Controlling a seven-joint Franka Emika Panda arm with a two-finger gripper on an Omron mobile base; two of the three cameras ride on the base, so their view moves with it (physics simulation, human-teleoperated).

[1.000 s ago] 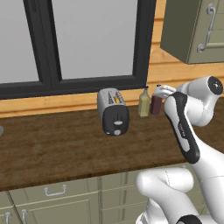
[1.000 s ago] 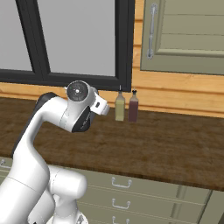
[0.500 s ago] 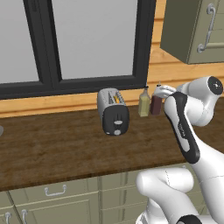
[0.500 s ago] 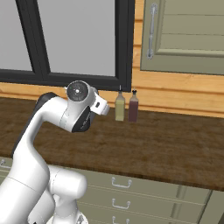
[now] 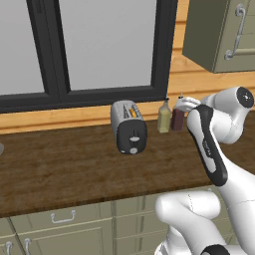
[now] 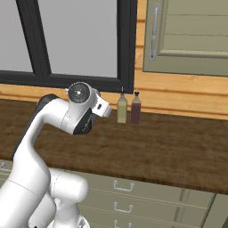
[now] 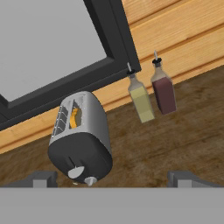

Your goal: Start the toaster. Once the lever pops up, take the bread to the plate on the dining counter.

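Sitting near the middle of the left base view, the toaster [image 5: 129, 126] is small, round and silver, with a black end panel facing the camera. It stands on a dark wood worktop [image 5: 64, 169], close to the wooden wall under a big window [image 5: 99, 45] at the top of the frame. In the hand view the toaster [image 7: 81, 136] is in the lower left and looks tilted, because the camera is tilted. A bit of golden bread [image 7: 74, 117] peeks out of one slot on top. On the black end there is a pale lever [image 7: 76, 172] and, just beside it, a small round dial [image 7: 90, 180].

Just right of the toaster in the left base view stand two bottles side by side: an olive bottle [image 5: 163, 117] and a dark red bottle [image 5: 177, 118]. They are close together, near the wall. In the right base view they are near the middle of the frame.

The gripper [image 7: 113, 179] shows as two dark finger tips at the bottom of the hand view, one at the lower left and one at the lower right. They are spread wide apart and hold nothing. The toaster's black end lies between them, closer to the left tip, and neither tip touches it.

The white arm [image 5: 209, 149] bends on the right side of the left base view.
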